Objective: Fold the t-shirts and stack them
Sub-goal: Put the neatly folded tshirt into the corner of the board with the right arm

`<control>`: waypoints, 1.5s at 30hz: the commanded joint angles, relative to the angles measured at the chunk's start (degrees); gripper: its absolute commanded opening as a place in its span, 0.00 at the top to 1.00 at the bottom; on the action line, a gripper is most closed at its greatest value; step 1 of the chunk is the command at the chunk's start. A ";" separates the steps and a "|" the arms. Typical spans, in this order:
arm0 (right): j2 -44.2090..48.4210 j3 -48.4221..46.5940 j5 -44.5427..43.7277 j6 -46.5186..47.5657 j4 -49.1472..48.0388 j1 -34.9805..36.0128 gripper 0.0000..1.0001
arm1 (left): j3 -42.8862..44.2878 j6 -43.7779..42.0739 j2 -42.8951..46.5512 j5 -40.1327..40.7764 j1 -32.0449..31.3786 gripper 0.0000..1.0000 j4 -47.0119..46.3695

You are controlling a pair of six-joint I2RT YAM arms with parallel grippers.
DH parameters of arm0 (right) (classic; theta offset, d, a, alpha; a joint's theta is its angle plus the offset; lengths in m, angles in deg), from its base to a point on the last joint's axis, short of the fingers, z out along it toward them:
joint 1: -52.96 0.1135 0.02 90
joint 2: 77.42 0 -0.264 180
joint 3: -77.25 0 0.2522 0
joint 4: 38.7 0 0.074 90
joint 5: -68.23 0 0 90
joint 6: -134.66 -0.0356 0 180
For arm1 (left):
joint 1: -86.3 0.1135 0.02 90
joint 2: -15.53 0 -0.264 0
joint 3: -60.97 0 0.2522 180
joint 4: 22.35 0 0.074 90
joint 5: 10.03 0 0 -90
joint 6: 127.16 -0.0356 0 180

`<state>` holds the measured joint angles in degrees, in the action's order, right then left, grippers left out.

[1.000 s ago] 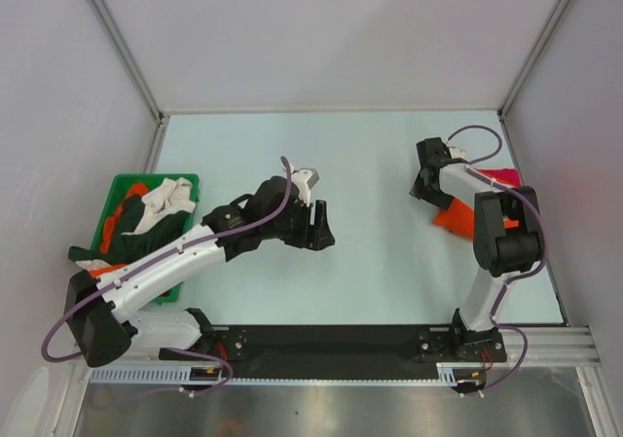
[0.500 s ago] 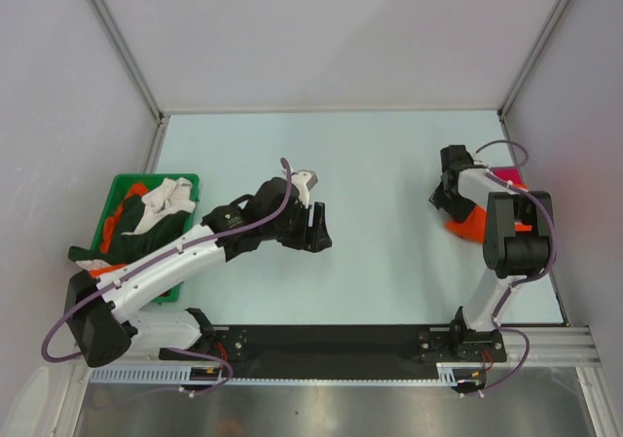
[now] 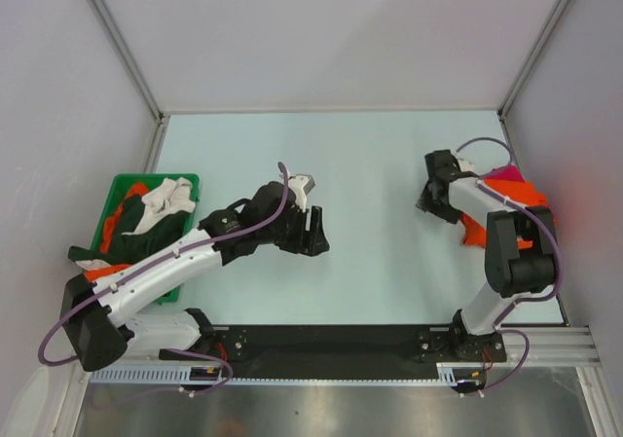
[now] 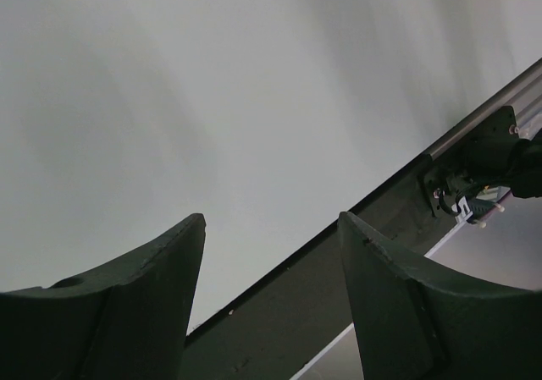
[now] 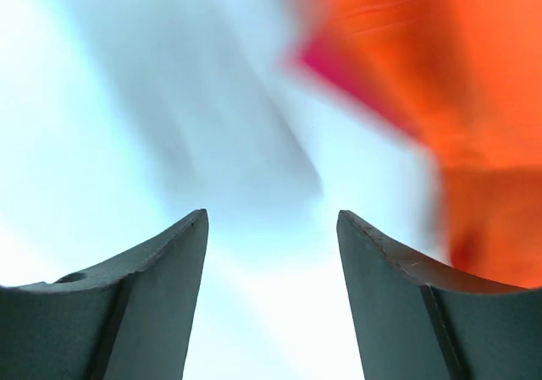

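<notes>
Orange cloth lies bunched at the right edge of the desk (image 3: 370,155). The orange t-shirt (image 3: 531,196) sits on or against the magenta t-shirt (image 3: 503,173), which peeks out behind it on the far side. Just to their left hangs the right pincer (image 3: 429,201), released, with nothing between its jaws, close beside the orange cloth but not gripping it.

I'd say the step in hand is settling that shirt onto the pile, or tidying it there. Over on the left, the green bin (image 3: 167,178) holds more: a cream t-shirt (image 3: 165,201) on top and a dark green t-shirt (image 3: 122,233) spilling over the left rim. The left pincer (image 3: 314,235) hovers above the middle of the desk, likewise released and empty.

Next, by my guess, an arm must go to the bin and draw out a single shirt without dragging its neighbours along.

The right arm covers much of the orange shirt, so I cannot tell whether it is neatly folded. The right wrist view is smeared, and how many shirts fill the bin is hidden.
</notes>
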<state>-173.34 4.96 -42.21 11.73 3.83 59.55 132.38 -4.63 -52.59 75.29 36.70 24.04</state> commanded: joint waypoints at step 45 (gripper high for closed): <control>26.12 3.31 -28.96 12.96 -8.20 50.37 0.28 | -7.38 -14.87 7.65 23.25 34.30 0.00 -13.74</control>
<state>-152.86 5.60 -74.17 20.97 2.46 110.80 124.51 -17.78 -44.50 103.66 66.29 16.76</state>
